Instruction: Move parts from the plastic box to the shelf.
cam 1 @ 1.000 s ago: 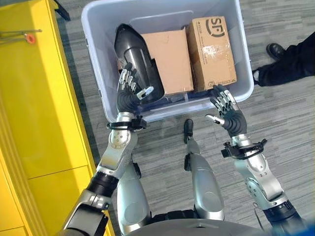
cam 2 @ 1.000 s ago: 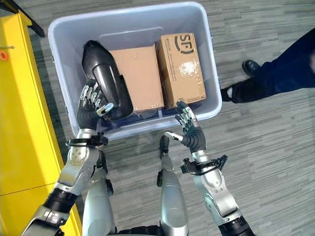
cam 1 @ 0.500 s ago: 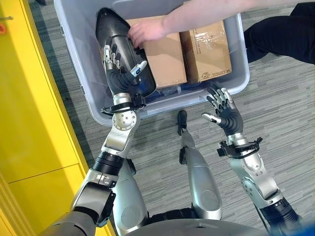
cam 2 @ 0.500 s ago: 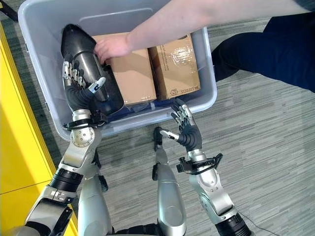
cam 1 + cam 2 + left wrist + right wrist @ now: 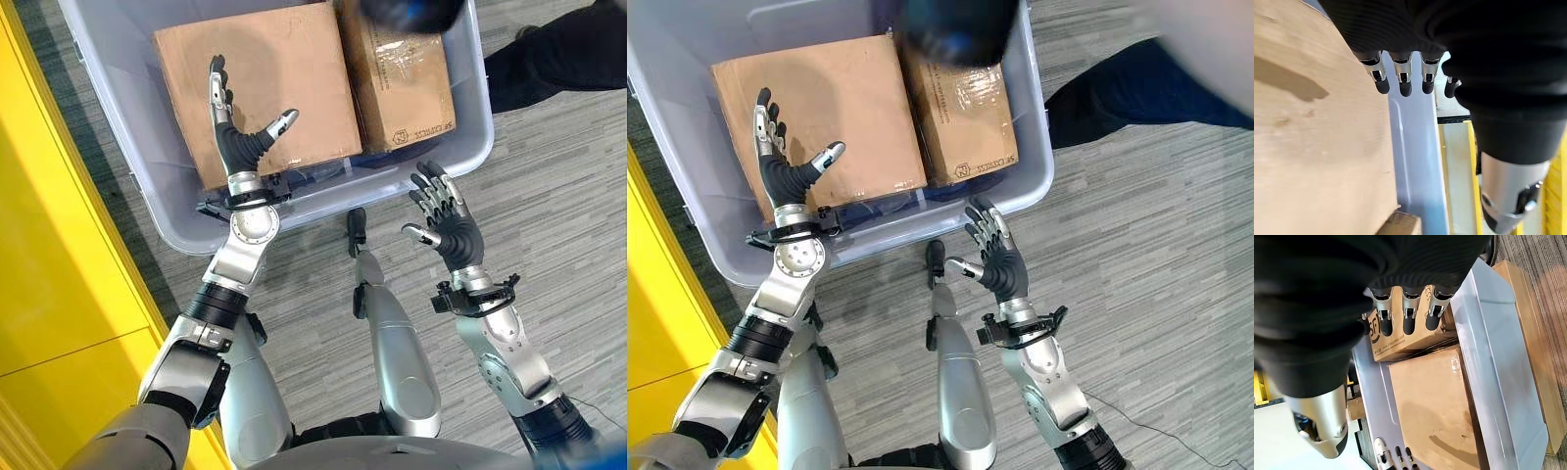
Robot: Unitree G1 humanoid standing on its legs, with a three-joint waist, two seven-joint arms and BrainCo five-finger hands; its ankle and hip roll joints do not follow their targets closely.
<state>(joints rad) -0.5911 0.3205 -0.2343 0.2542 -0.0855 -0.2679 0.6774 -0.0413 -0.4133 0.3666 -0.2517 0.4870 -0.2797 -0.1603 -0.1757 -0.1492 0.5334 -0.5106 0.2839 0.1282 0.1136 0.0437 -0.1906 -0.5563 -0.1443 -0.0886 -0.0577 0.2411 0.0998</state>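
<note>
Two cardboard parts lie side by side in the plastic box [image 5: 176, 230], which takes up the upper half of the head views. The larger brown carton [image 5: 260, 93] lies flat in the upper middle of the frame, with its long side running across the picture. The narrower taped carton [image 5: 397, 83] sits touching it on the right, its long axis running from the top of the frame toward the near wall of the box.

The left hand [image 5: 235, 137] hovers over the near left part of the larger carton, fingers straight and together pointing up the frame, thumb spread out to the right, holding nothing. Its wrist view shows the dark tips of the fingers [image 5: 1400, 88] above the carton's left edge and the box's pale wall, with a shadow on the cardboard suggesting a gap rather than contact.

The right hand [image 5: 446, 220] is outside the box, just below its near right corner, fingers fanned and relaxed, also empty.

The larger carton lies directly under the left hand, so that hand is the nearer one. A wide flat carton would probably need both hands, and the right hand would have to cross the near wall first. A dark blurred shape [image 5: 407, 12] hangs over the box at the top edge, and a person's dark-clad leg [image 5: 558, 59] is at the upper right.
</note>
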